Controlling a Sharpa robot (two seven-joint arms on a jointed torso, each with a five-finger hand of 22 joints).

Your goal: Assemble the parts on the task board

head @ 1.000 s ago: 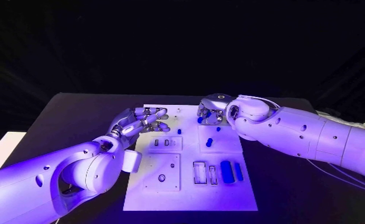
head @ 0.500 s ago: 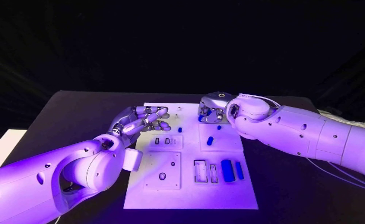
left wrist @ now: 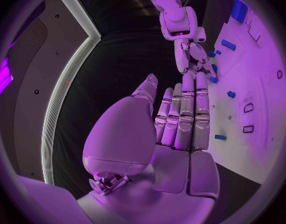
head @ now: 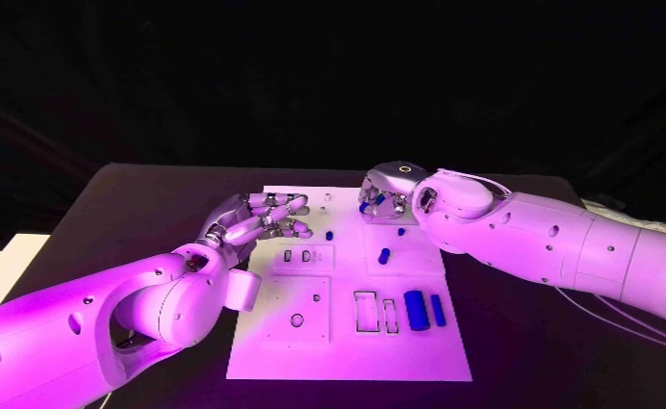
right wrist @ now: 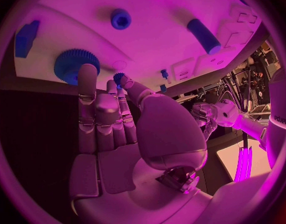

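At the near end of the task board [head: 264, 351], two long blue cylinders [head: 417, 311] lie side by side to the right of a pair of slim rectangular slots [head: 365, 313]. Left of them sits a square plate with a small oval hole [head: 295, 319]. Further up, a short blue peg [head: 383, 256] lies on the board's right half, and a smaller blue peg [head: 329, 235] stands near the middle.

The left hand [head: 258, 219] hovers over the board's left edge, fingers stretched out together and straight in the left wrist view, holding nothing.

At the far end, the right hand [head: 385, 197] reaches down over the board's top right corner. In the right wrist view its fingertips [right wrist: 87, 73] rest at a blue gear [right wrist: 73, 64], with the thumb beside a small blue part [right wrist: 120, 77]; whether it actually pinches that part cannot be told. A round blue knob [right wrist: 120, 18] and a blue block [right wrist: 26, 38] lie just beyond the gear.
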